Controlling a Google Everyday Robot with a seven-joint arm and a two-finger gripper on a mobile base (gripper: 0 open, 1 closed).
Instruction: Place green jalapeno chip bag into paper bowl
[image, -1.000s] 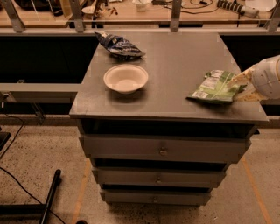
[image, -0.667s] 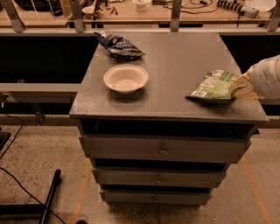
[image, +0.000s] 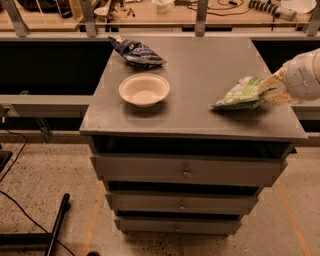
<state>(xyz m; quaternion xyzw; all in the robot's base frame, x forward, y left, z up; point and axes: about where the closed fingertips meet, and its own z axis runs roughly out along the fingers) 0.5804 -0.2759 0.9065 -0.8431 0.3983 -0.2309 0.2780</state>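
Gripper (image: 274, 89) is at the right edge of the camera view, over the right side of the grey cabinet top (image: 200, 65). Its fingers are closed on the right end of the green jalapeno chip bag (image: 239, 94).

Nearest to the camera is the speckled floor (image: 45, 200), with a dark cable lying on it at the left. Above the floor comes the front of the cabinet with its drawers (image: 186, 170), all pushed in.

On the top, the chip bag is in the right part, hanging leftward out of the gripper. Its left tip is low and there is a shadow below it. Compared with one second ago, the bag sits a little more to the left and a little higher, and the gripper has come with it. I judge from this that the grasp is already done and that the carrying toward the bowl has only started.

The paper bowl (image: 162, 89) stands further in and to the left, well apart from the bag. It is upright, empty and in the same place as before. Most of the way is therefore still to go.

Behind the bowl, near the far left corner, lies a dark blue snack bag (image: 137, 52), which has not moved. Beyond the cabinet runs a wooden workbench (image: 150, 15) with small things on it that I cannot identify.
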